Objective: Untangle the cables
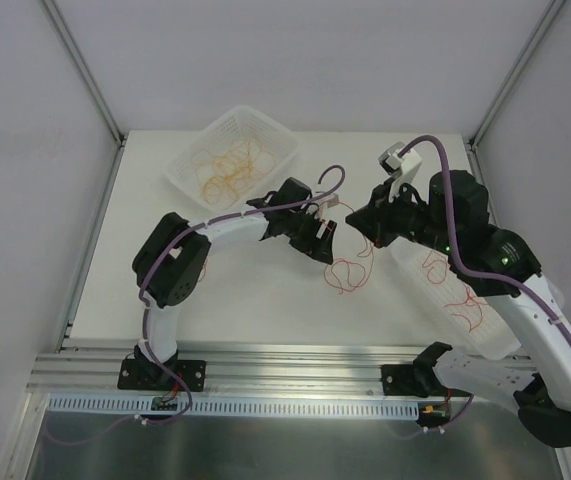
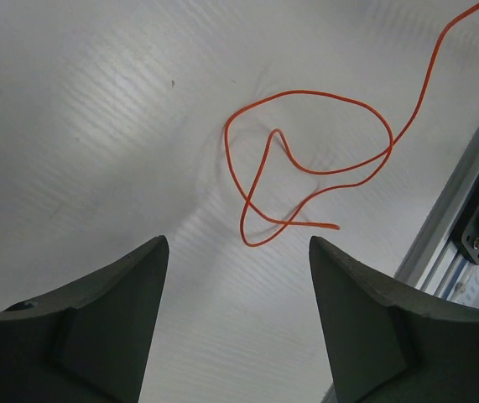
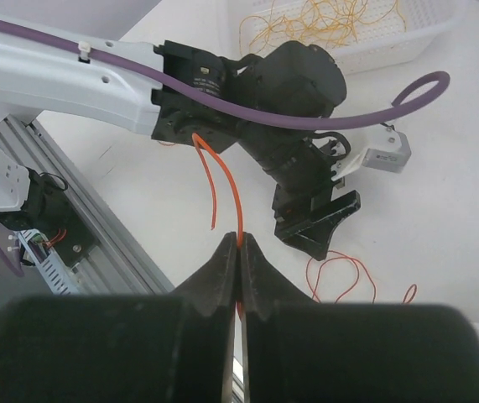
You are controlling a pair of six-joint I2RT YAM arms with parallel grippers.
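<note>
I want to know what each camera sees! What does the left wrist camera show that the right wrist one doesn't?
Only the left wrist: the whole curly loop with its loose end, and the empty gap between the open left jaws. Only the right wrist: the right jaws shut on an orange strand, the left arm, and a white basket of more cables. Both: orange cable on the white table.
</note>
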